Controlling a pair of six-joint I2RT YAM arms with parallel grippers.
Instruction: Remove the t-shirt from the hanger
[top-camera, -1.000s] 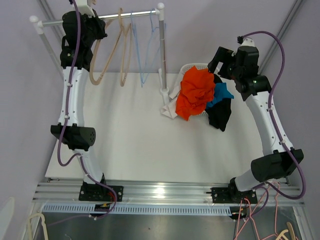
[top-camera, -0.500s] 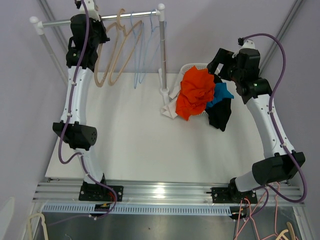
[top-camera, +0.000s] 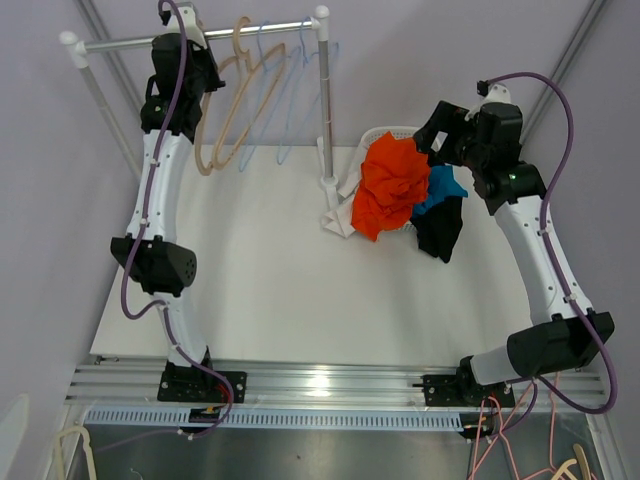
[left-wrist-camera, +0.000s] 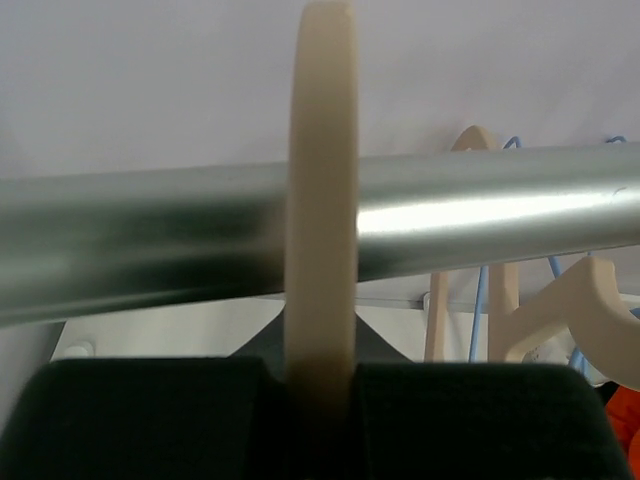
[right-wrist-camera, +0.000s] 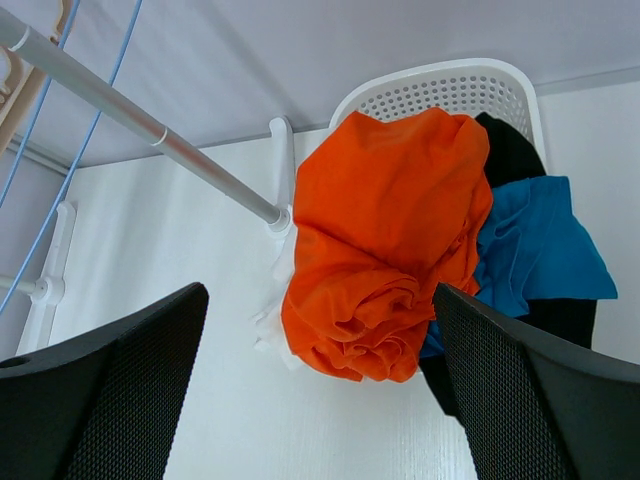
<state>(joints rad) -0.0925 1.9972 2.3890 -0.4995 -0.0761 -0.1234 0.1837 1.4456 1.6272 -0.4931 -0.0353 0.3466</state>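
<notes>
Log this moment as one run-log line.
left fingers: shut on beige hanger, hook crossing rail | right fingers: open, above orange t-shirt heaped on basket

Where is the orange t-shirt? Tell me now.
The orange t-shirt lies right of centre in the top view, heaped on the white basket, just right of the rack's post, with a blue garment and a black garment against its right side.
</notes>
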